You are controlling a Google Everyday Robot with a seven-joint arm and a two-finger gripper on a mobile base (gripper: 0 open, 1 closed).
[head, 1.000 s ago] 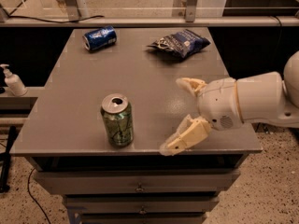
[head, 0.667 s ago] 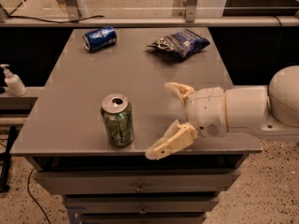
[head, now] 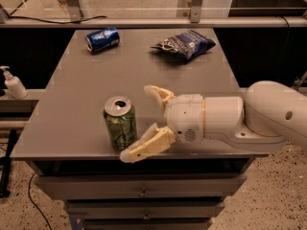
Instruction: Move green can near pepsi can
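We're seeing the green aluminium soda can (head: pixel 120 123) standing upright near the grey counter's (head: pixel 72 104) front edge, just left of our cream tool (head: pixel 138 123), which is gaping wide and holding nothing. The blue Pepsi can (head: pixel 101 39) is lying far back.

Table (head: pixel 72 104), green can (head: pixel 120 126) upright nr front w/ end effector (head: pixel 137 122) beside it, pepsi can (head: pixel 101 39) lying back-left, chip bag (head: pixel 184 43) back-right
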